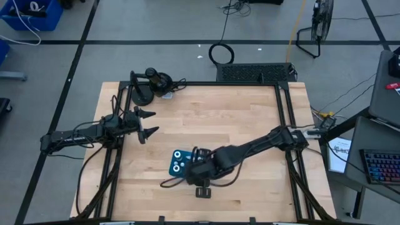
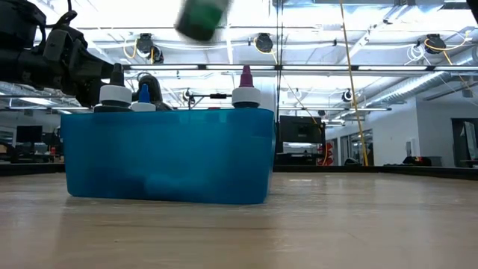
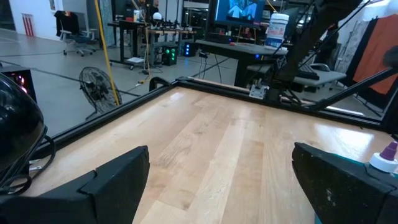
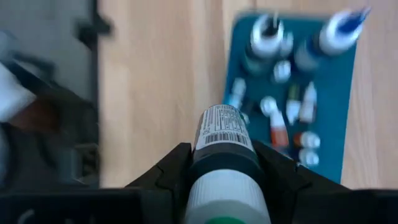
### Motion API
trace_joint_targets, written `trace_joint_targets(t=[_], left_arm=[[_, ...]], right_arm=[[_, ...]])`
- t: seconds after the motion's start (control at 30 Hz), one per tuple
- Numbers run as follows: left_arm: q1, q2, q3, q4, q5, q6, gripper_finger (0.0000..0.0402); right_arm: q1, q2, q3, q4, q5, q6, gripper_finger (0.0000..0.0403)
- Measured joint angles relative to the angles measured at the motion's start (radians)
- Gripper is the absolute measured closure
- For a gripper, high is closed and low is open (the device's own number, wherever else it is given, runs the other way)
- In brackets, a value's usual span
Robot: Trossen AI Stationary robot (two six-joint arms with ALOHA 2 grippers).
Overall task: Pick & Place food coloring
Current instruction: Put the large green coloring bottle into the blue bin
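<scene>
We see one wooden surface (image 1: 237,131) and on it one teal bin (image 2: 168,157), near the front edge under the right arm. The left gripper (image 1: 149,122) waits well apart near the left rail, its fingers spread and holding nothing. The right gripper (image 4: 214,171) hovers above the bin with its fingers clenched on one labelled bottle (image 4: 221,146), gripped around the body just below the white cap.

We judge this bottle light, rigid plastic, round and smooth, so likely to slip or twist; the mid-body hold across its width looks the safest place to take it, since the pointed cap offers little.

In the bin stand three larger bottles (image 4: 266,37), white-capped with coloured tips, two at one end and one at the other. Between them lie the tiny droppers (image 4: 292,106), about nine by our count, though blur keeps us from being sure. They look lighter still, easy to tip, and crowded close together
</scene>
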Motion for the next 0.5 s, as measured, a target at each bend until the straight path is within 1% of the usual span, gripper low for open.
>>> trace_joint_targets(t=[0.17,0.5], left_arm=[[0.0,0.0,0.0,0.0,0.0,0.0,0.0011],[0.0,0.0,0.0,0.0,0.0,0.0,0.0011]], right_arm=[[-0.001,0.0,-0.11,0.001,0.006,0.023,0.0278],[-0.011,0.001,-0.233,0.034,0.005,0.025,0.0278]])
